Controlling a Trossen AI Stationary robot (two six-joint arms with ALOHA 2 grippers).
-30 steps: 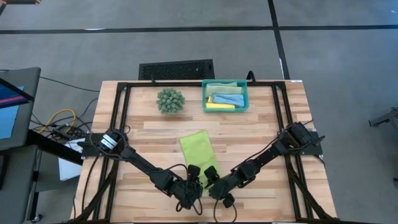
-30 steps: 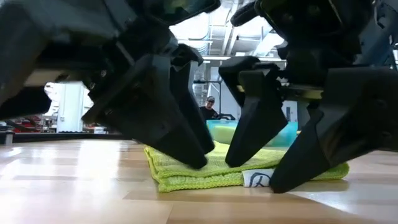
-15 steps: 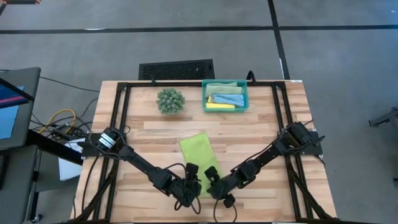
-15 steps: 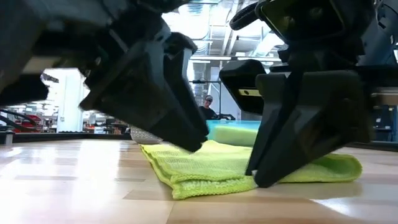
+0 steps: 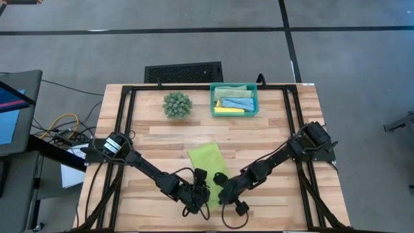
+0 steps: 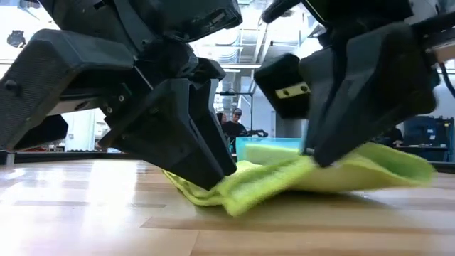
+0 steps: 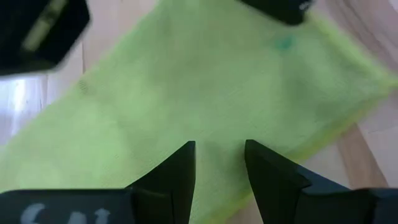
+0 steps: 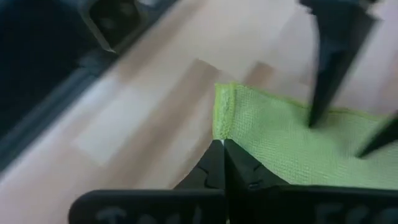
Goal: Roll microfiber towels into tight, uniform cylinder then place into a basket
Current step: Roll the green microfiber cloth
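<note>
Wood planking covers the table [image 5: 168, 133], and on its near half a lime green towel [image 5: 206, 160] is laid flat as a long strip running away from the front edge. At that strip's near end, the left gripper [image 5: 199, 192] is set down on the cloth; in the left wrist view its two fingers are seen parted by a narrow gap, with green fabric visible between them. Just beside it, the right gripper [image 5: 222, 192] is placed at the towel's near corner, and its fingers are pressed together on the hem, as shown in the right wrist view. In the low view that side of the towel [image 6: 306, 174] is seen lifted off the wood. Farther back, a spiky plant ball [image 5: 176, 104] is seen, and to its right the teal basket [image 5: 253, 105] is found holding sage green, light blue and yellow cloths.
</note>
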